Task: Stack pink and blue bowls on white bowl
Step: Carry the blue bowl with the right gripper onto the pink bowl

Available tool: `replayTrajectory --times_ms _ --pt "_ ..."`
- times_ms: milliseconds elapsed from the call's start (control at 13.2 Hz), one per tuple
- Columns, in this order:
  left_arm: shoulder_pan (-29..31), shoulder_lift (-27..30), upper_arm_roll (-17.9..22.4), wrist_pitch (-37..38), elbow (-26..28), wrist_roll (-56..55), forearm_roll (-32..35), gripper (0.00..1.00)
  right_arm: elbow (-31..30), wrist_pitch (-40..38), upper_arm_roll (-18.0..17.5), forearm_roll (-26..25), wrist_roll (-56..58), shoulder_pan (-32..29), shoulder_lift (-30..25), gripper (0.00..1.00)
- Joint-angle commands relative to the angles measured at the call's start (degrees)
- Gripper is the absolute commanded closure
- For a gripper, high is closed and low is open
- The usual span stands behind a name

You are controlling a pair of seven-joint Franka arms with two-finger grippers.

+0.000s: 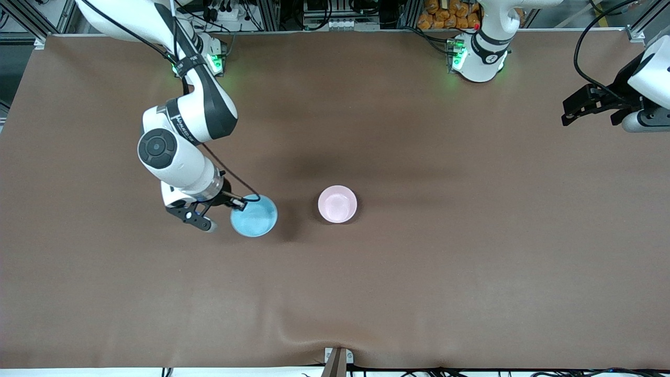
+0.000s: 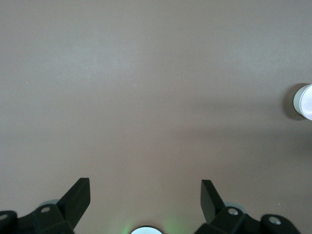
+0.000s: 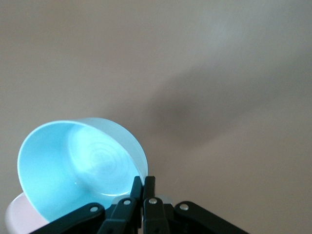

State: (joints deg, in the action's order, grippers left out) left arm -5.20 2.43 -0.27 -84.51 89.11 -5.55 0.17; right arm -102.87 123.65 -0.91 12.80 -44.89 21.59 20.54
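The right gripper [image 1: 238, 203] is pinched on the blue bowl's [image 1: 255, 215] rim, carrying it tilted over the table, beside the pink bowl [image 1: 337, 203]. Thin, light, likely slick plastic: the rim is the only sensible hold. The left gripper [image 2: 145, 197] waits, jaws spread, at its end of the table.

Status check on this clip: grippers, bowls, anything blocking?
Right gripper shut on blue bowl, lifted and tilted. Left gripper open, waiting at its end of the table. Pink bowl upright at mid-table. Nothing seen between the bowls.
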Motion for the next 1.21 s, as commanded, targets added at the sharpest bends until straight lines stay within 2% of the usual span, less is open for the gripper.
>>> replayTrajectory --times_ms 0,304,607,911,1138 --pt "-0.07 -0.14 0.10 0.13 -0.78 0.01 -0.61 0.00 1.09 -1.66 0.47 7.93 -0.64 3.45 0.37 1.00" --pt "0.01 0.47 0.01 0.22 -0.87 0.80 -0.61 0.00 3.02 0.70 0.65 16.37 -3.35 9.17 4.32 1.00" --pt "0.36 0.47 0.10 0.31 -1.31 0.89 -0.61 0.00 8.11 3.34 0.73 15.95 -11.52 14.09 10.21 1.00" --pt "0.10 0.47 0.10 0.31 -1.31 0.72 -0.61 0.00 8.39 8.97 0.82 15.42 -12.68 16.73 13.55 1.00" --pt "0.02 0.38 0.10 0.31 -1.31 0.89 -0.69 0.00 7.86 9.42 1.35 13.76 -12.59 16.82 13.65 1.00"
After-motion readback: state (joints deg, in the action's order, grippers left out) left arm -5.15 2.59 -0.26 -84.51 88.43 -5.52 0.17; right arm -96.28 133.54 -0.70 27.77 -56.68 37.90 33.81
